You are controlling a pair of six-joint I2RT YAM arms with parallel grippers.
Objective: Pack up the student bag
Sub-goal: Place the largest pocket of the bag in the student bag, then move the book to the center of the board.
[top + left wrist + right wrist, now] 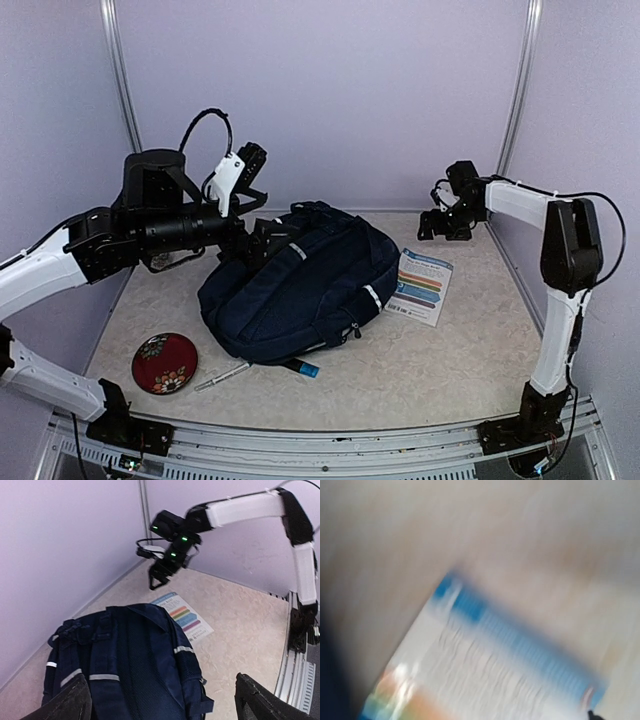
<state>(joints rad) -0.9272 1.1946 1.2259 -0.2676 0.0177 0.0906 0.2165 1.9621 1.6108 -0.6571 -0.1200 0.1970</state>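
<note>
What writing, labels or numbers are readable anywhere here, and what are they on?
Nothing can be quoted.
Leaflet: printed heading and lines beside coloured bars, too small from above, blurred in the right wrist view.
Student bag: white stripes only, no lettering visible.
Red dish: flower pattern, no words.

Navy backpack (300,290) with white stripes, red floral disc (164,362), rainbow-striped leaflet (421,286)
</note>
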